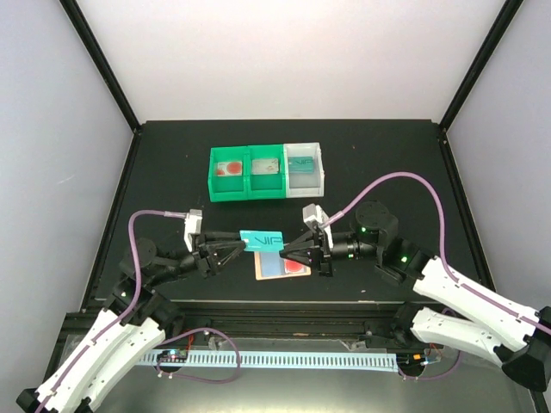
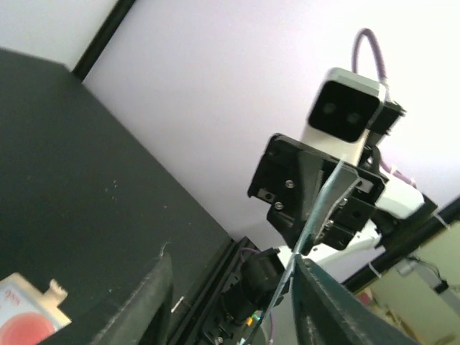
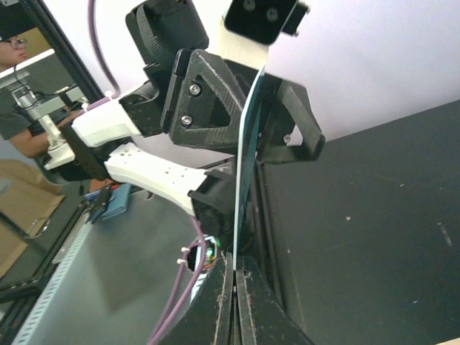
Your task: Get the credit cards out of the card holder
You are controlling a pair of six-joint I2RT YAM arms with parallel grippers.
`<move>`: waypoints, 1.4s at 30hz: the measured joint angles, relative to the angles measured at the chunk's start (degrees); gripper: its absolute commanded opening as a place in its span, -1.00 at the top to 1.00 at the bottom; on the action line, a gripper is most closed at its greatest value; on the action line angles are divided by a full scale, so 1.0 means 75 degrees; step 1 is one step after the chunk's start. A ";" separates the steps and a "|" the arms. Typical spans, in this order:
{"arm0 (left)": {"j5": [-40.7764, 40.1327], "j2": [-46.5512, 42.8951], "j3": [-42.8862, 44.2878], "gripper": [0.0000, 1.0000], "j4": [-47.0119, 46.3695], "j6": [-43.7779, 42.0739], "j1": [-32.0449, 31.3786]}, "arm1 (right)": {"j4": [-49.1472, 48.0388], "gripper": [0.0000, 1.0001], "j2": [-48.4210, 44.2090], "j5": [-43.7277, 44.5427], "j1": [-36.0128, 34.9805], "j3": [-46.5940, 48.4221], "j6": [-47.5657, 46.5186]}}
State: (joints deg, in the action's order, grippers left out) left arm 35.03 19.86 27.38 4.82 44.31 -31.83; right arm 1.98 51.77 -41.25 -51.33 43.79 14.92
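Bins (image 1: pixel 246 194) each hold one credit card (image 1: pixel 229 168).

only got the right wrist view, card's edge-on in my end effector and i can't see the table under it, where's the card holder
Observer: In the top view the card holder lies open on the table, roughly beneath the teal card held up between the two arms.
Operator: anything in it
Observer: A red and white card shows on its open face. I cannot tell whether it is tucked in.
Operator: is the left end effector clamped on my card
Observer: No. In the left wrist view the left end effector has its fingers well apart, with the card's edge close to one finger only.
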 measured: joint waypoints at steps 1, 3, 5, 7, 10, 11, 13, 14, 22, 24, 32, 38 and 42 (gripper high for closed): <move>0.0146 0.0000 -0.0073 0.27 -0.0236 0.0079 0.0000 | -0.0017 0.98 0.0009 -0.0087 0.0000 -0.0023 0.0082; 0.0347 0.0003 -0.0195 0.50 -0.0551 0.0248 0.0000 | -0.0035 0.98 0.0052 -0.0233 0.0000 -0.0044 0.0213; 0.0513 0.0009 -0.0309 0.82 -0.0810 0.0396 0.0000 | -0.0044 0.98 0.0128 -0.0335 0.0000 -0.0044 0.0309; 0.0624 0.0020 -0.0356 0.97 -0.0965 0.0536 0.0000 | -0.0047 0.92 0.0189 -0.0353 0.0000 -0.0044 0.0434; 0.0647 0.0020 -0.0373 0.97 -0.1102 0.0624 0.0000 | -0.0052 0.64 0.0201 -0.0245 0.0003 -0.0061 0.0621; 0.0621 0.0020 -0.0373 0.97 -0.1107 0.0667 0.0000 | -0.0073 0.55 0.0195 -0.0157 0.0006 -0.0076 0.0714; 0.0551 0.0020 -0.0411 0.97 -0.1189 0.0813 0.0000 | -0.0172 0.45 0.0125 0.0154 0.0006 -0.0178 0.0898; 0.0519 0.0017 -0.0463 0.97 -0.1279 0.0909 0.0000 | -0.0268 0.44 0.0058 0.0347 0.0000 -0.0268 0.1026; 0.0187 0.0020 -0.0831 0.97 -0.1553 0.1431 0.0000 | -0.1705 0.39 -0.0227 0.1647 0.0000 -0.1180 0.3375; 0.0143 0.0020 -0.0927 0.97 -0.1754 0.1603 0.0000 | -0.1958 0.39 -0.0073 0.1801 0.0000 -0.1212 0.3905; 0.0105 0.0017 -0.1259 0.97 -0.2264 0.2107 0.0000 | -0.3045 0.66 0.0187 0.2104 0.0000 -0.1690 0.5330; -0.0044 -0.0006 -0.1422 0.97 -0.2372 0.2209 0.0000 | -0.3573 0.66 0.0393 0.2078 0.0000 -0.1792 0.5747; -0.0099 -0.0003 -0.1457 0.97 -0.2372 0.2241 0.0000 | -0.3739 0.67 0.0551 0.2020 0.0000 -0.1816 0.5922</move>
State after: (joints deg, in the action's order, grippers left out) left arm 34.28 19.84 16.45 -12.97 61.12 -31.83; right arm -26.06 55.90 -26.11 -51.33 30.17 59.33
